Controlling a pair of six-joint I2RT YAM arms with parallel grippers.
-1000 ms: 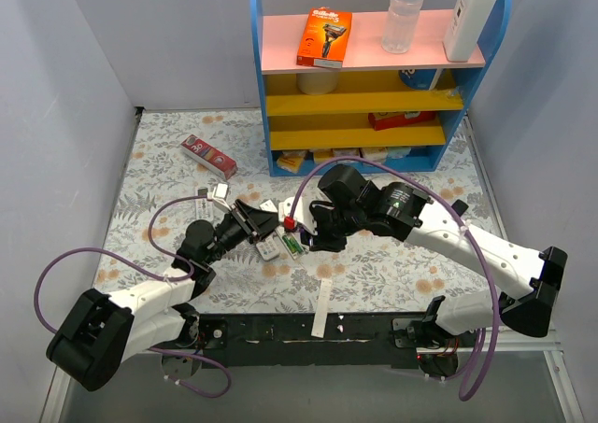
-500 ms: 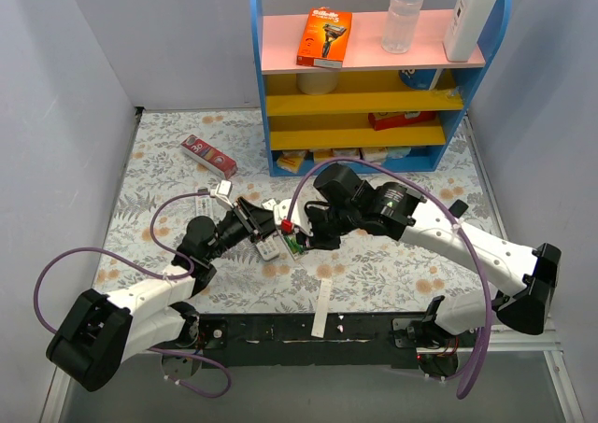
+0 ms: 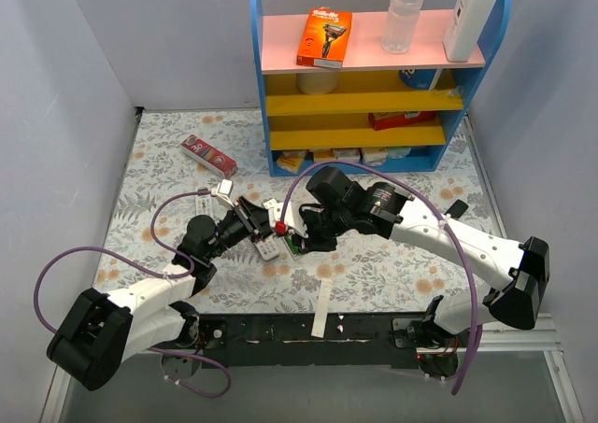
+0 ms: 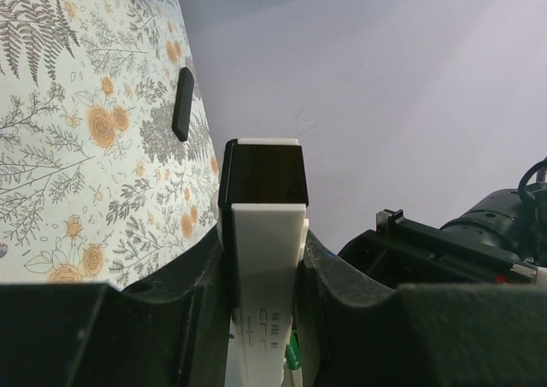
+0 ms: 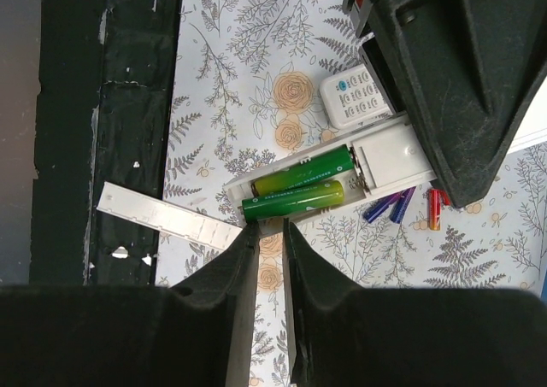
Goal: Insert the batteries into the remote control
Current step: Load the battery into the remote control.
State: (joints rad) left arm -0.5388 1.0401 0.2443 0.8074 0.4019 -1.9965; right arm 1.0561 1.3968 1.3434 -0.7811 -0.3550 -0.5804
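Note:
The white remote control (image 5: pixel 376 161) lies with its compartment open, and two green batteries (image 5: pixel 299 186) sit side by side in it. My left gripper (image 3: pixel 264 225) is shut on the remote's body (image 4: pixel 265 259), which stands between its fingers in the left wrist view. My right gripper (image 5: pixel 269 226) is nearly shut and empty, with its tips at the near end of the lower green battery. In the top view it (image 3: pixel 301 242) hovers over the compartment (image 3: pixel 292 246). Two blue batteries (image 5: pixel 389 206) and a red one (image 5: pixel 436 208) lie loose beside the remote.
A small white keypad remote (image 5: pixel 359 96) lies by the left gripper. A long white cover strip (image 5: pixel 167 220) lies near the black front rail (image 3: pixel 308 330). A blue and yellow shelf (image 3: pixel 374 77) stands at the back. A red box (image 3: pixel 207 155) lies at the back left.
My right arm has moved left and closer over the remote's open compartment. The left gripper still holds the remote in about the same place.

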